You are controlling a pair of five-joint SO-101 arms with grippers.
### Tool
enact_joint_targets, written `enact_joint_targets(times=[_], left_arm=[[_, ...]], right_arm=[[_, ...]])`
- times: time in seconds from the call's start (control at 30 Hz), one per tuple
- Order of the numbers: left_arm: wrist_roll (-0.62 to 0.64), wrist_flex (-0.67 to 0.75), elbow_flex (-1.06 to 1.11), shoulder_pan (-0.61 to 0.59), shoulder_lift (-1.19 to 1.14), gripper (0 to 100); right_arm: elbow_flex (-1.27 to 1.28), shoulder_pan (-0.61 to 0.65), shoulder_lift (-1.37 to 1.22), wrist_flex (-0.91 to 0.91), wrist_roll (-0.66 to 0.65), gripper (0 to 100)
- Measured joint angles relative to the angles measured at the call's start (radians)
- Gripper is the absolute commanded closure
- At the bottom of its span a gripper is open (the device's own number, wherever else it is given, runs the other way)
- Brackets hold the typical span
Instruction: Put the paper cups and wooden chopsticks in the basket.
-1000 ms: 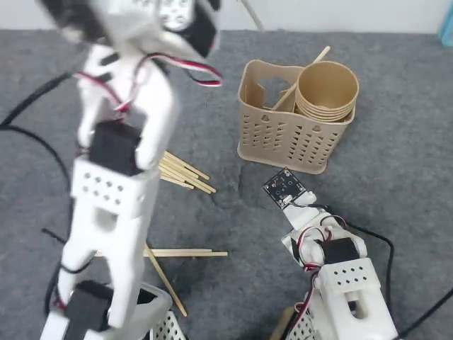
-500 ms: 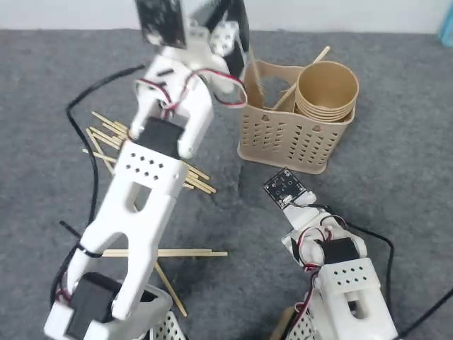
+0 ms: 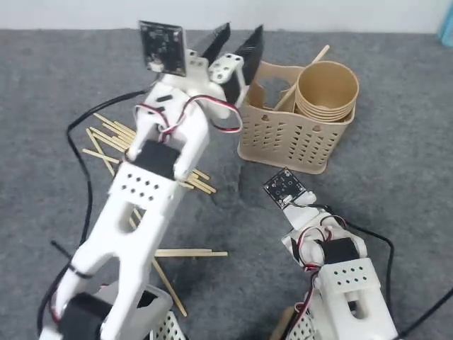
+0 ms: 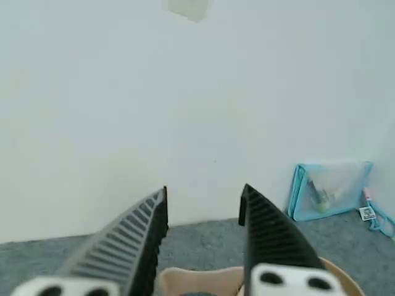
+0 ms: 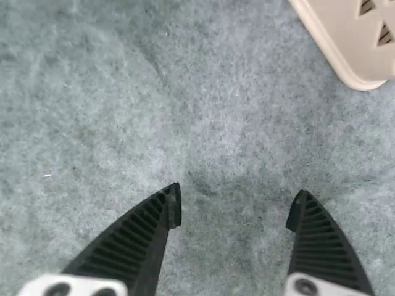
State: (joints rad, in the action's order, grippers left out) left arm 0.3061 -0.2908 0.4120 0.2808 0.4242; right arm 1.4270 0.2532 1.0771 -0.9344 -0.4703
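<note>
A beige slotted basket [image 3: 283,138] stands on the grey carpet with a stack of paper cups [image 3: 327,88] in its right compartment and one chopstick [image 3: 313,65] leaning beside them. My left gripper [image 3: 244,28] hangs open and empty over the basket's left rim; in the left wrist view its fingers [image 4: 205,189] spread above the basket's edge [image 4: 197,279]. Loose wooden chopsticks [image 3: 106,138] lie on the carpet under the left arm, and a few more [image 3: 187,252] nearer the front. My right gripper [image 5: 239,190] is open just over bare carpet, in front of the basket's corner [image 5: 349,37].
The right arm's base and wrist board [image 3: 284,188] sit in front of the basket. A black cable [image 3: 81,184] loops along the left side. A blue pouch [image 4: 330,188] leans against the white wall behind.
The left arm swung down from a raised pose to the basket's left rim. A thin stick seen by its fingers earlier is gone from them. The right arm stayed still.
</note>
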Motion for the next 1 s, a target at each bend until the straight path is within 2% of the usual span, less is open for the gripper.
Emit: enact_joint_targets(times=[0.23,0.5,0.67,0.77,0.87,1.0], left_arm=[[0.000,-0.210,0.000,-0.157,0.218,85],[0.041,-0.628,0.000,-0.470,0.445,85],[0.071,-0.918,0.018,-0.709,0.448,84],[0.072,-1.068,0.074,-0.807,0.402,84],[0.074,-1.137,0.158,-0.882,0.342,84],[0.107,-1.149,0.287,-0.984,0.267,84]], right_arm=[[0.000,0.000,0.000,0.000,0.000,71.4],[0.000,0.000,0.000,0.000,0.000,71.4],[0.000,0.000,0.000,0.000,0.000,71.4],[0.000,0.000,0.000,0.000,0.000,71.4],[0.000,0.000,0.000,0.000,0.000,71.4],[0.000,0.000,0.000,0.000,0.000,71.4]])
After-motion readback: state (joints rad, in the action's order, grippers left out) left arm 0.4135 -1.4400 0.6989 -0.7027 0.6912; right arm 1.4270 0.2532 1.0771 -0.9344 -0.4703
